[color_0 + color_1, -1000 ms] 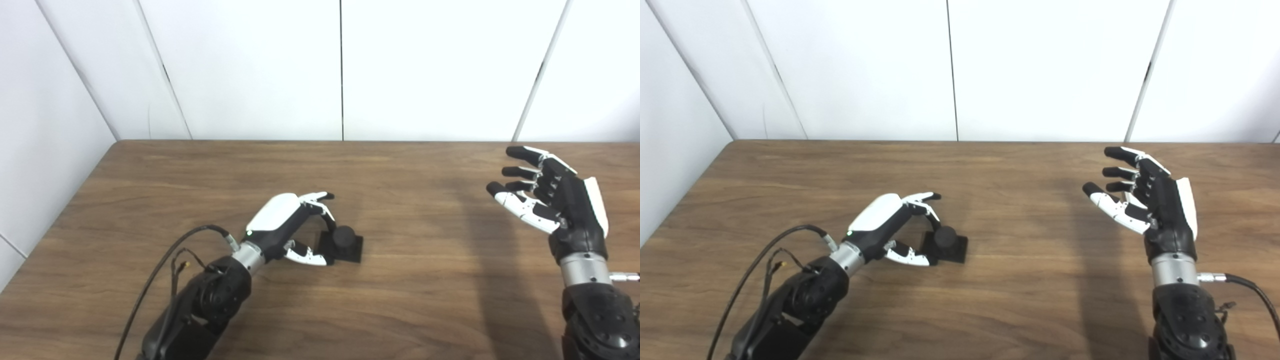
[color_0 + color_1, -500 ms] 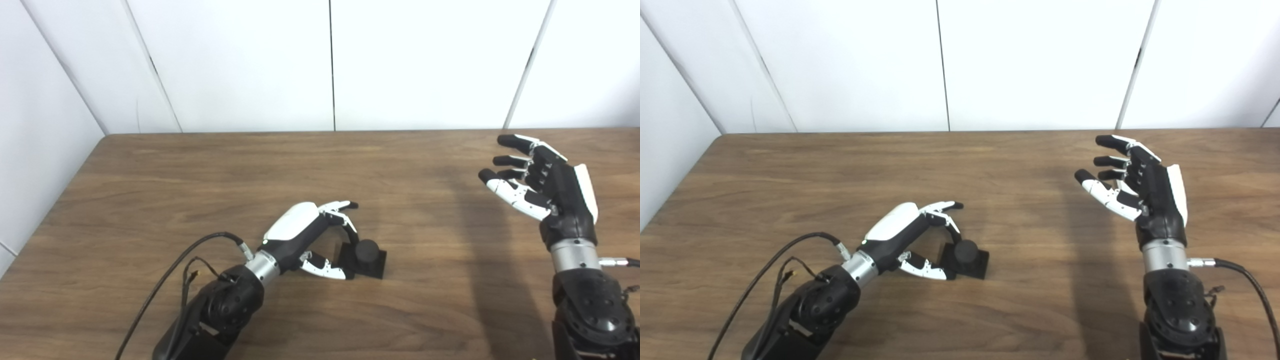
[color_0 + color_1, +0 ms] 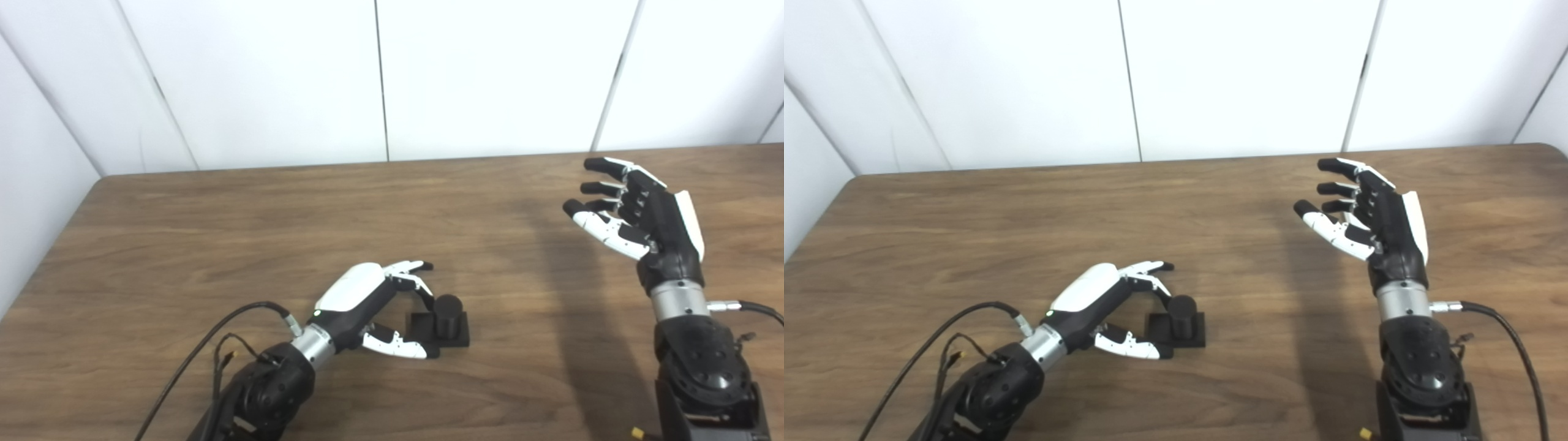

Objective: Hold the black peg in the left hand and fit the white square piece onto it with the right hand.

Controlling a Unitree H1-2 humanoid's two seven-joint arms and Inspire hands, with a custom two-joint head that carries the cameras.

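Camera panned between frames, so most of the apparent shift is view motion, not the parts. Real change: left robot hand [image 3: 367, 303] has settled around the black cylindrical peg on its flat square black base [image 3: 442, 320]. The fingers [image 3: 409, 274] now curl over the peg's 10 o'clock side, with the thumb low along the base's 7 o'clock edge. It brackets the peg but isn't clamped; contact looks light at best, and I can't confirm a firm grip. Peg still upright, base flat on the brown wood-grain surface [image 3: 245, 233], sitting near 6 o'clock of the surface centre.

Right robot hand [image 3: 643, 214] hovers half curled and empty, well apart at 3 o'clock from the peg, barely changed.

White square piece: mostly hidden behind the right hand.

Read: still in the grasp-the-peg step. Next needs the left hand to stay at the peg on the table. The right hand has the white piece to fetch, so there's no blocker.
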